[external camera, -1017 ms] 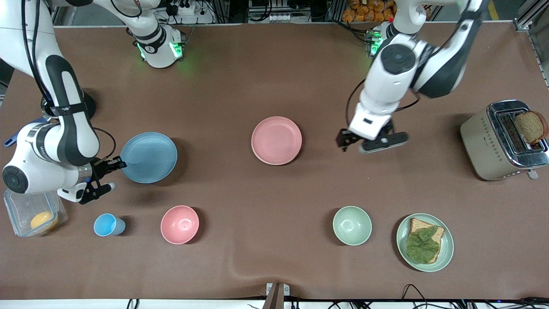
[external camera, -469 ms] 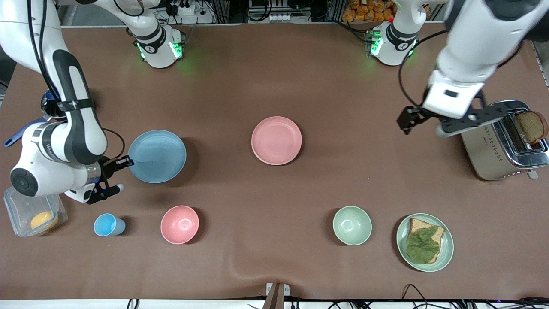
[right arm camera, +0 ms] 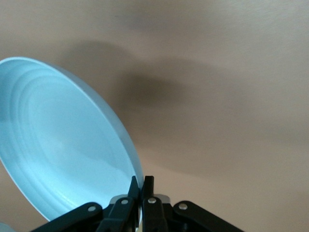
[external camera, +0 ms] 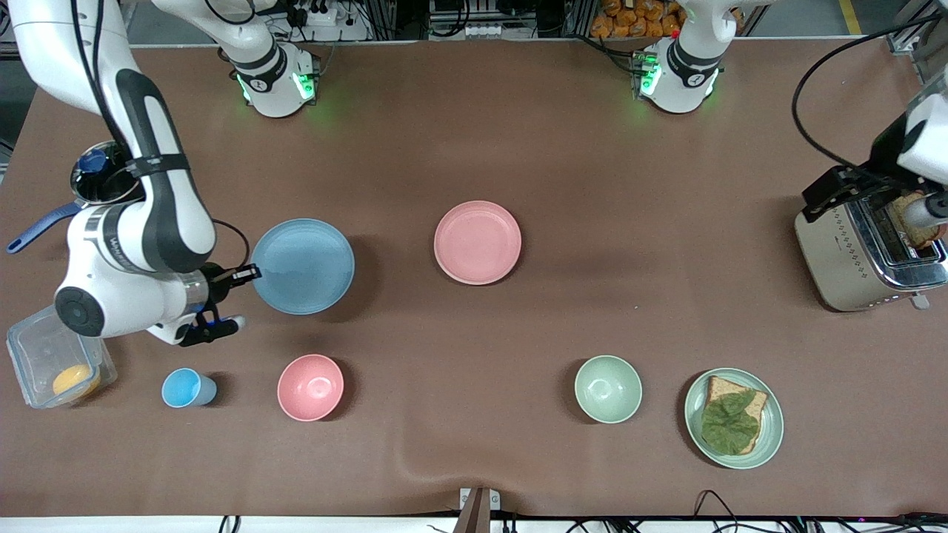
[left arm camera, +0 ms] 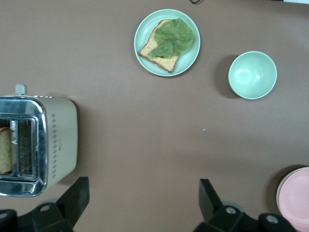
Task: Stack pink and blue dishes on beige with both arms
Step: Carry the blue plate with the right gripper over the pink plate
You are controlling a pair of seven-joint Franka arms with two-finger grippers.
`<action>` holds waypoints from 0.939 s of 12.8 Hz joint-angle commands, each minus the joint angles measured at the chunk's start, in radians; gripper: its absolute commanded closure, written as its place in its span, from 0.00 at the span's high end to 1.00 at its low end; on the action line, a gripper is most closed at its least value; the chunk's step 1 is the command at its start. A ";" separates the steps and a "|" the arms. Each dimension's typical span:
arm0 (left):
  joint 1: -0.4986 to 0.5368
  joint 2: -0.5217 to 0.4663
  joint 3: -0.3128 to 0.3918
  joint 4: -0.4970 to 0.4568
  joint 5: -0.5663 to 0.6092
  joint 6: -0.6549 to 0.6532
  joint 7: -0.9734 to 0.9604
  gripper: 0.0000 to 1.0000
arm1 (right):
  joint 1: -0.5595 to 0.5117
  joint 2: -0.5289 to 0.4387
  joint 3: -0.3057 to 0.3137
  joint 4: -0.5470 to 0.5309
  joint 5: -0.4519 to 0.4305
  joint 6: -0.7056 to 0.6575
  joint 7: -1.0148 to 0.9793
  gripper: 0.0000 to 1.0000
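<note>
Front view: right gripper (external camera: 250, 275) clamps blue plate (external camera: 304, 265) rim, apparently lifted.

the blue plate (external camera: 303, 266) is a flat, round, matte light-blue dish with faint concentric rings inside its shallow rim. it is up off the table, casting a shadow on the brown cloth, and is pinched at its edge toward the right arm's end of the table; in the right wrist view (right arm camera: 63, 145) it appears tilted. the pink plate (external camera: 478, 242) is the same size and shape, pale pink and matte, lying flat and upright on the cloth near the middle of the table, well apart from the blue one. only part of it shows in the left wrist view (left arm camera: 295, 195). no beige plate is visible.
</note>
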 commanded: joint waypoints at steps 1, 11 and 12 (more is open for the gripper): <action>-0.001 -0.016 -0.005 0.003 -0.017 -0.030 0.016 1.00 | 0.055 -0.034 -0.006 -0.002 0.050 -0.021 0.123 0.00; -0.003 -0.043 0.003 0.003 -0.047 -0.093 0.048 1.00 | 0.367 0.012 -0.010 0.014 0.184 0.111 0.376 0.00; -0.003 -0.046 0.001 -0.006 -0.047 -0.093 0.048 1.00 | 0.417 0.012 -0.011 -0.002 0.184 0.152 0.434 0.00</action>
